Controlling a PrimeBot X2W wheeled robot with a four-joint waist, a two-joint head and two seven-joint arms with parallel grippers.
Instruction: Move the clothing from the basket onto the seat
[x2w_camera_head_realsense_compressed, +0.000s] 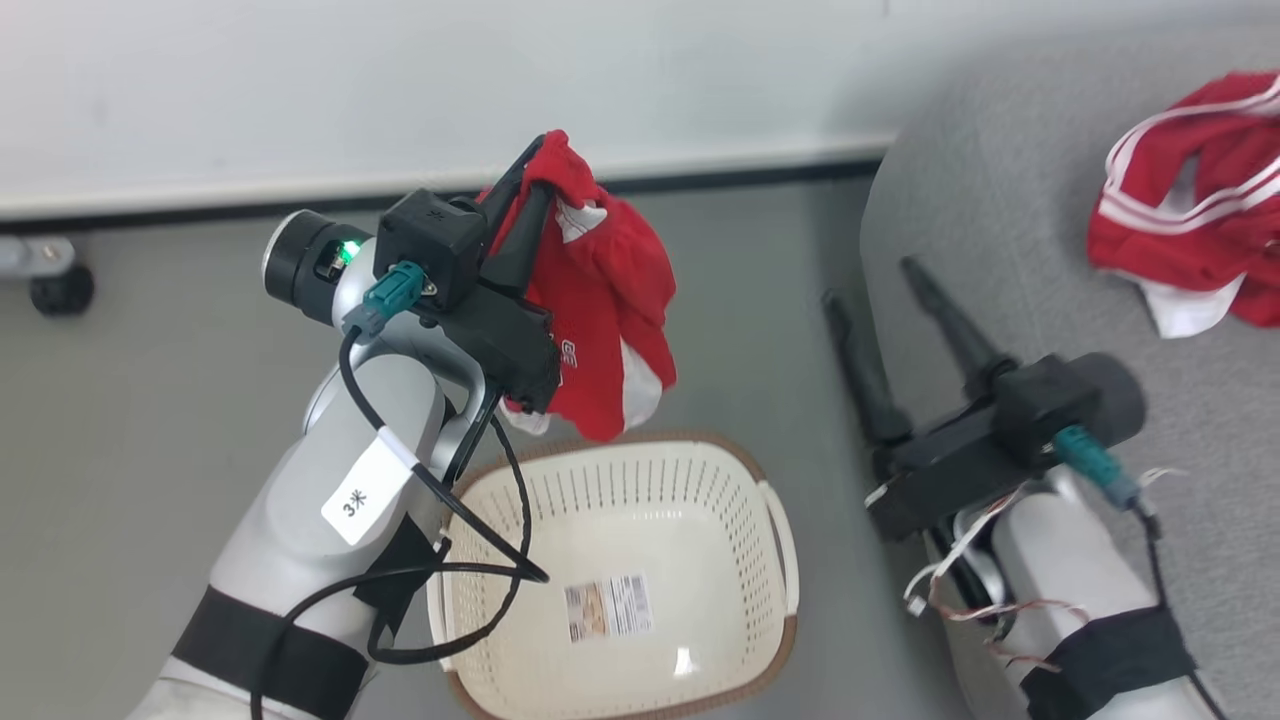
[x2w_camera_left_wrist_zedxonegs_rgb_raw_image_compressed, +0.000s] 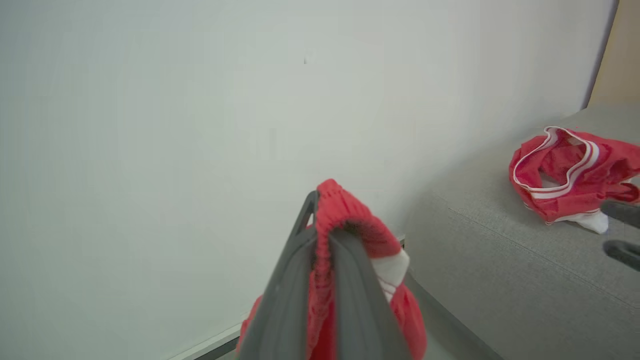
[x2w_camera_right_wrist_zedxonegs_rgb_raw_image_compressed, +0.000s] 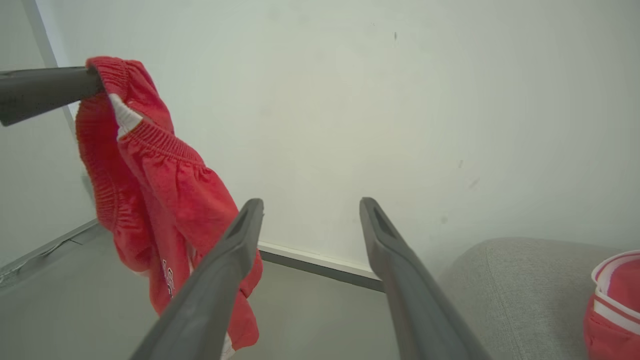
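Note:
My left gripper (x2w_camera_head_realsense_compressed: 530, 190) is shut on the elastic waistband of the red shorts (x2w_camera_head_realsense_compressed: 610, 300), which hang in the air above the far rim of the cream basket (x2w_camera_head_realsense_compressed: 780, 540). In the left wrist view both fingers pinch the shorts (x2w_camera_left_wrist_zedxonegs_rgb_raw_image_compressed: 345, 210). A barcode sticker shows on the basket's bare floor. The red jersey (x2w_camera_head_realsense_compressed: 1190, 200) lies crumpled on the grey seat (x2w_camera_head_realsense_compressed: 1000, 200) at the right. My right gripper (x2w_camera_head_realsense_compressed: 870, 282) is open at the seat's near-left edge, holding nothing. Its view shows its spread fingers (x2w_camera_right_wrist_zedxonegs_rgb_raw_image_compressed: 310, 204), the hanging shorts (x2w_camera_right_wrist_zedxonegs_rgb_raw_image_compressed: 165, 200) to the left and the jersey (x2w_camera_right_wrist_zedxonegs_rgb_raw_image_compressed: 615, 305) at the lower right.
A white wall (x2w_camera_head_realsense_compressed: 400, 90) with a dark baseboard runs along the back. Grey floor (x2w_camera_head_realsense_compressed: 150, 400) lies left of the basket and between it and the seat. A black caster (x2w_camera_head_realsense_compressed: 60, 290) stands at the far left by the wall.

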